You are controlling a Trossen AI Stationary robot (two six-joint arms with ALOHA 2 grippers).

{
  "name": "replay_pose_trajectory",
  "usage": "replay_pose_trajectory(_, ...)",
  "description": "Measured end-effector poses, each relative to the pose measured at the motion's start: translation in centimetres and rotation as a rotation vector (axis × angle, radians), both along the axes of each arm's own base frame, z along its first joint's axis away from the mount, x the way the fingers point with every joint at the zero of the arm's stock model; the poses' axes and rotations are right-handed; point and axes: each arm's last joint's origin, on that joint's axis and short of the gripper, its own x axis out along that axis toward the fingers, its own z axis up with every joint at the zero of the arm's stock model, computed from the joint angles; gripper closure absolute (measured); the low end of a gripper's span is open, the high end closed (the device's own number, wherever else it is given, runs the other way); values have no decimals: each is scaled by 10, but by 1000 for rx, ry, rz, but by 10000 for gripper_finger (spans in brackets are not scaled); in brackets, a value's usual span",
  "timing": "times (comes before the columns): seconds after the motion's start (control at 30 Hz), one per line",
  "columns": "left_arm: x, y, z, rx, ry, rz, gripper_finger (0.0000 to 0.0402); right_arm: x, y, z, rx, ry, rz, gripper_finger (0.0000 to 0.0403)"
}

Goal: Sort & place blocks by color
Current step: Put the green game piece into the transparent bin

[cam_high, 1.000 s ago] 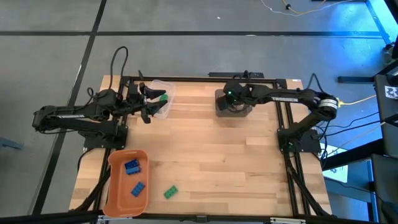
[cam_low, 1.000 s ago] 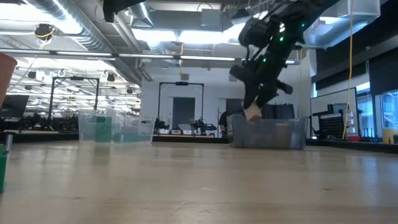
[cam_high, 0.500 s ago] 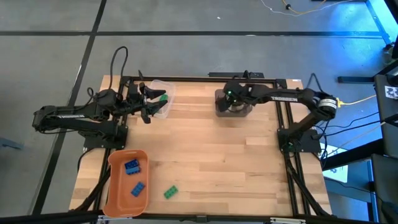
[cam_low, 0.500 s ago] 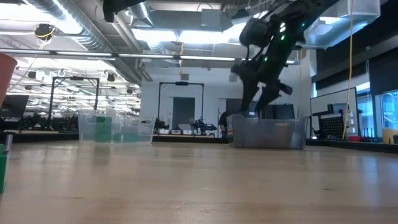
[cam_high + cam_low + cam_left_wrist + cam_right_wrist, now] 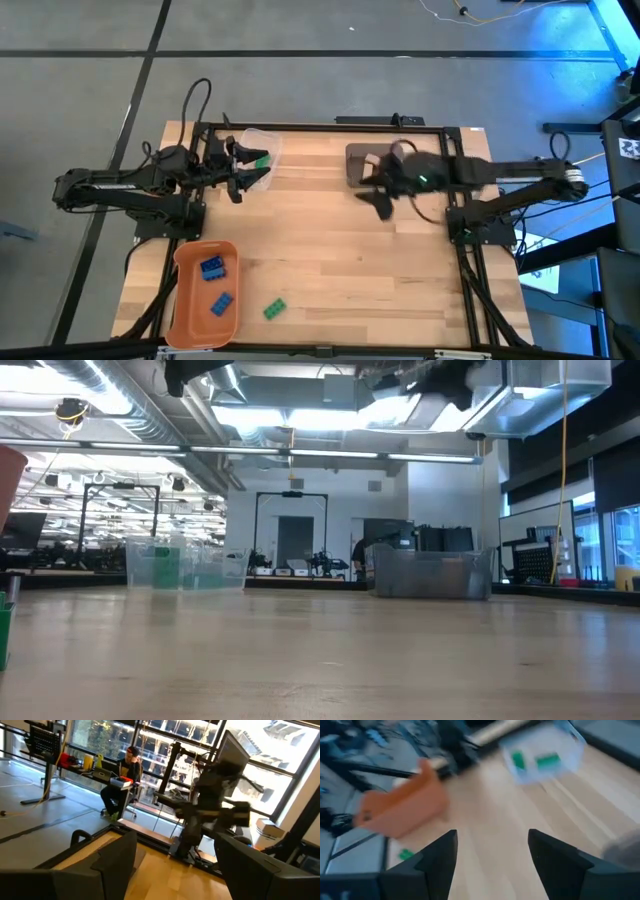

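Note:
My right gripper [image 5: 378, 200] [image 5: 492, 852] hangs open and empty above the table's middle, just near of the grey bin [image 5: 362, 163]. My left gripper [image 5: 243, 168] [image 5: 175, 865] stands open and empty beside the clear bin [image 5: 262, 150], which holds green blocks [image 5: 547, 760]. Two blue blocks [image 5: 212, 267] lie in the orange bin [image 5: 180, 300]. One green block [image 5: 274, 309] lies flat on the table near its front edge. A tan block shows in the grey bin.
The grey bin [image 5: 430, 575] and the clear bin [image 5: 185, 565] stand along the table's far edge, the orange bin at the near left corner. Bare wood [image 5: 360, 270] lies between them. A person sits at a desk [image 5: 125, 767] in the room beyond.
My right gripper has let go of a tan block over the grey bin, opening its fingers. It has then risen and drawn back from the bin toward the table's middle, tipping up from a steep downward slant. My left arm has kept still.

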Motion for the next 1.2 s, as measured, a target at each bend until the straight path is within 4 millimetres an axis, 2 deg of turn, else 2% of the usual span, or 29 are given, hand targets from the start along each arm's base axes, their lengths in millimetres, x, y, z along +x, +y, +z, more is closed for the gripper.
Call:
replay_pose_trajectory(0.13, 0, 0, 1, 0, -7, 3, 143, -15, 33, 20, -56, -128, 41, 159)
replay_pose_trajectory(0.27, 0, 0, 1, -1, -16, 7, 143, -26, 51, 32, -92, -218, 44, 159)
replay_pose_trajectory(0.4, 0, 2, 2, -95, -52, 73, 143, -31, 57, 34, -138, -224, 17, 159)
replay_pose_trajectory(0.5, 10, 2, -2, -151, -30, 38, 143, -31, 58, 33, -149, -212, 3, 159)
replay_pose_trajectory(0.7, 48, -14, -7, -168, 217, -120, 143, -33, 56, 29, -103, -181, -61, 159)
replay_pose_trajectory(0.83, 75, -40, -16, -163, 495, -292, 143, -32, 56, 27, -103, -175, -95, 159)
replay_pose_trajectory(1.0, 98, -95, -31, -32, 839, -565, 143, -34, 56, 22, -118, -121, -92, 159)
replay_pose_trajectory(1.1, 110, -128, -44, -29, 987, -582, 143, -35, 55, 19, -112, -90, -99, 159)
replay_pose_trajectory(1.2, 125, -156, -59, -112, 1057, -547, 143, -36, 55, 16, -122, -55, -98, 159)
